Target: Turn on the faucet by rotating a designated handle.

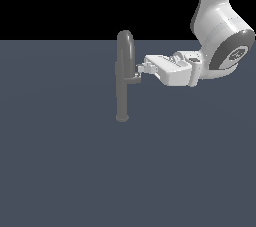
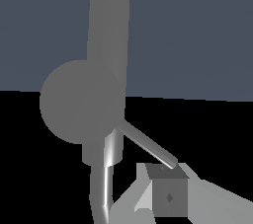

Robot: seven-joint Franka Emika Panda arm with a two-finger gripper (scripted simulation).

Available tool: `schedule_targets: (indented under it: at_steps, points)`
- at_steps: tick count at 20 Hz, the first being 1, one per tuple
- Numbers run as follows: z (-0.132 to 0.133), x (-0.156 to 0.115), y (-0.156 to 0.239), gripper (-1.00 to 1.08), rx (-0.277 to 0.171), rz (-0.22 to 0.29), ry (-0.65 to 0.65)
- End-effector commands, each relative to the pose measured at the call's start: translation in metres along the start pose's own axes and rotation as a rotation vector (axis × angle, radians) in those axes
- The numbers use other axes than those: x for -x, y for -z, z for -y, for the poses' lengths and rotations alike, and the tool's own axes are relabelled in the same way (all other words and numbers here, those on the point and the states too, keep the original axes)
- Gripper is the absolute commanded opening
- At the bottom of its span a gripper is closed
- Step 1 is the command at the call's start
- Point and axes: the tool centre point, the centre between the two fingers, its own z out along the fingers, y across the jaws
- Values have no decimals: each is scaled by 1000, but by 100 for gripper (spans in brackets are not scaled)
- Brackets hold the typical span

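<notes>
We log the faucet [image 1: 123, 78] standing upright on the flat grey floor [image 1: 60, 171], a slim pipe with an arched top and a small flared foot. The handle [image 1: 135, 77] is a short stub leaving the pipe about midway up, toward the exterior view's right. The arm reaches in from that same side, wrist roughly level, with the gripper [image 1: 142, 69] at the stub's outer end; the handle lies just below the fingertips, its long axis roughly in line with the approach. In the wrist view the handle [image 2: 148, 144] shows as a thin rod running from the faucet [image 2: 106, 45] body out to a squarish fingertip [image 2: 168, 196], which appears to touch or nearly touch its end. We cannot tell how wide the jaws stand, nor whether they clamp the stub: only one fingertip is clearly seen, and the exterior view is too small at the contact. Judgement: contact looks made or imminent, rotation not evidently begun. The coming move likely calls for a downward move, lowering the gripper onto the stub's tip; a slip off the thin end is the risk.
</notes>
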Motion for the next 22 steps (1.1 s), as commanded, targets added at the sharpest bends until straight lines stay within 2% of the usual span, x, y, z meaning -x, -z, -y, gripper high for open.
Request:
schedule_targets:
  at_steps: [1, 8, 9, 10, 19, 20, 21, 22]
  points:
    - [0, 1, 0, -100, 1, 0, 2]
    - [-16, -51, 0, -100, -4, 7, -43]
    - [-16, -51, 0, -100, -4, 7, -43]
    - [-4, -20, 0, -100, 5, 3, 9]
    - [-6, -75, 0, -100, -4, 7, -41]
    - [-6, -75, 0, -100, -4, 7, -41]
    - [4, -37, 0, -100, 12, 11, 19]
    - [5, -42, 0, -100, 11, 10, 14]
